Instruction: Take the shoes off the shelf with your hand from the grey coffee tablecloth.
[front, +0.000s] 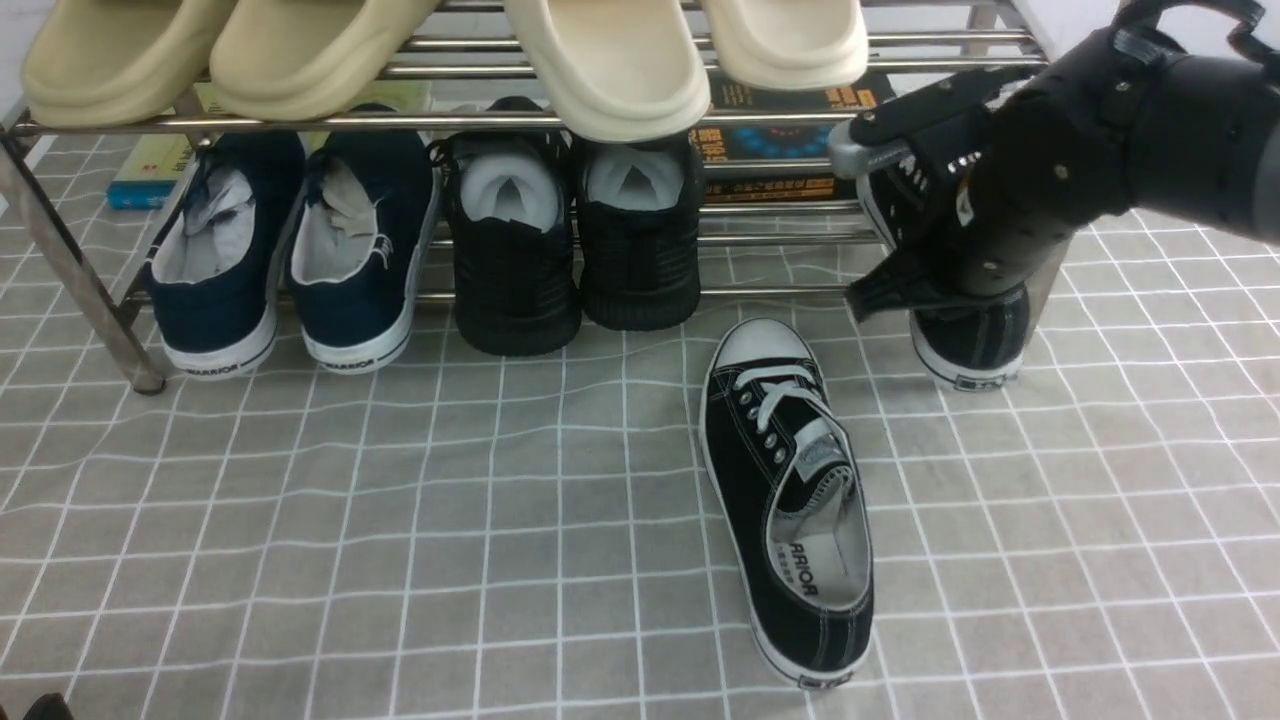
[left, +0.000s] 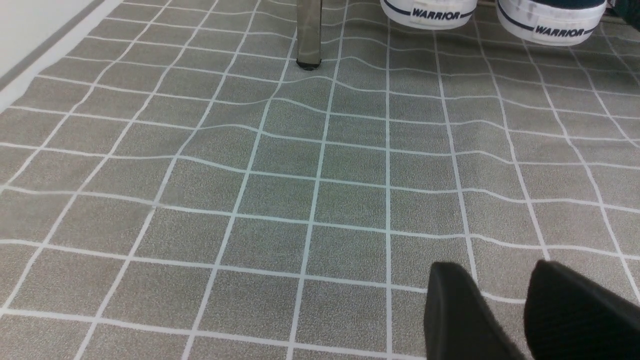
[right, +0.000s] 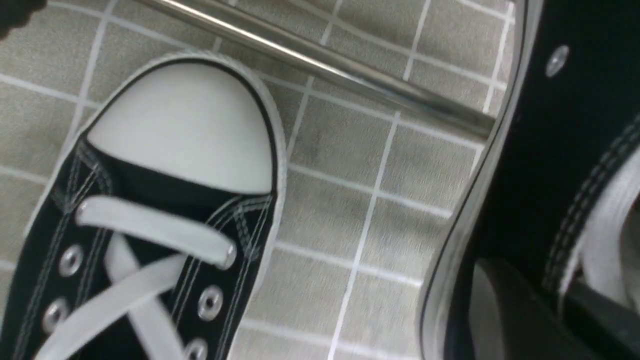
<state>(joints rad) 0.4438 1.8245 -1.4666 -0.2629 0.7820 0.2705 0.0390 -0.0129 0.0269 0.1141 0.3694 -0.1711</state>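
Left tool (left: 502, 280), 1, jaws slightly apart, empty, over the cloth (front: 400, 520), 1; near shoe (front: 790, 500), 1, lies free on the cloth, toe to the shelf (front: 300, 122); far shoe (front: 975, 335), 1, sits at the lower tier's right end, its side wall pinched in the closed right tool (front: 900, 210). Handling, as judged: pinch firmly, raise the heel clear of the front bar, draw back, and set it beside its mate. Beyond: navy sneakers (front: 365, 250), 2; mesh sneakers (front: 515, 270), 2; slides (front: 620, 70), 4, top tier; books (front: 790, 140), at least 2.
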